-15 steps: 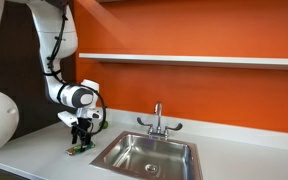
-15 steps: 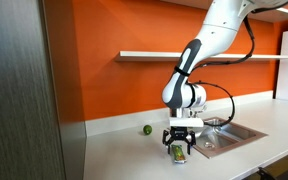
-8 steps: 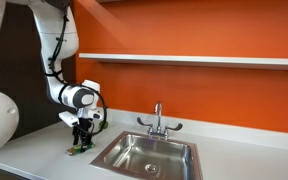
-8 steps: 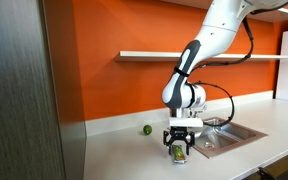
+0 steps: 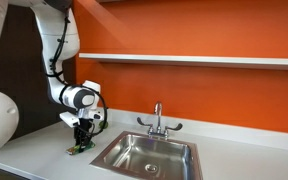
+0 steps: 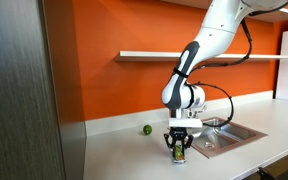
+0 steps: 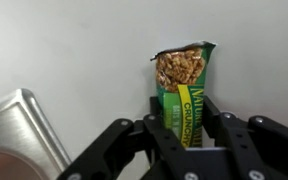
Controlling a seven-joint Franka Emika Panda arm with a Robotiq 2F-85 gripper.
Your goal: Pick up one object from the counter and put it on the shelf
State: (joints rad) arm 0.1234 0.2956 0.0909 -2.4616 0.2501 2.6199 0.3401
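The object is a slim green granola bar (image 7: 184,75) with a picture of oats at its far end, lying on the pale counter (image 7: 74,50). My gripper (image 7: 184,112) points straight down over it and is shut on it, with both black fingers pressed against the bar's long sides. In both exterior views the gripper (image 5: 81,140) (image 6: 178,147) stands at the counter (image 5: 29,155) (image 6: 119,155) beside the sink, and the bar (image 6: 178,153) shows between its fingers. The white shelf (image 5: 194,60) (image 6: 174,55) runs across the orange wall high above.
A steel sink (image 5: 149,155) (image 6: 221,132) with a chrome faucet (image 5: 158,120) sits right next to the gripper, and its corner (image 7: 19,125) shows in the wrist view. A small green ball (image 6: 147,129) lies near the wall. A dark panel (image 6: 19,90) borders the counter.
The jaws have closed from wide open onto the granola bar. The arm and the bar have stayed in place.
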